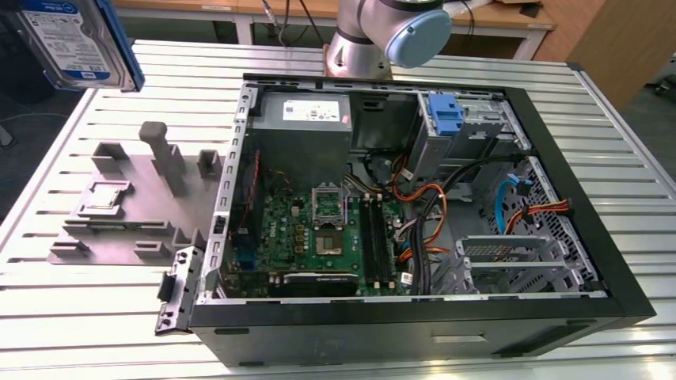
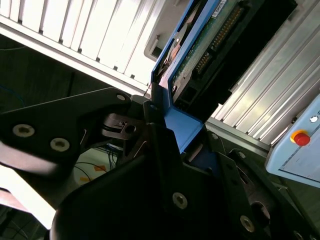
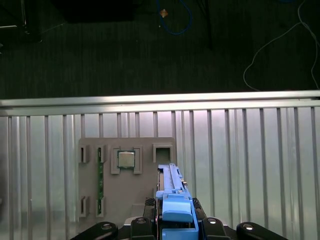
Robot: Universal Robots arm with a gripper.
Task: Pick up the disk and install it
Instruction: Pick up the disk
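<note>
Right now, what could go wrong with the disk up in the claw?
1. The claw pinches the disk only at its blue end, up above the table. It might slip and drop.
2. Cables crowd the open case. The disk could snag on them going in.

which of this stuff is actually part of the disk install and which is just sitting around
Job: the disk, gripped in the claw; the open computer case.
Lying about: the grey fixture block; the processor chip on it.
</note>
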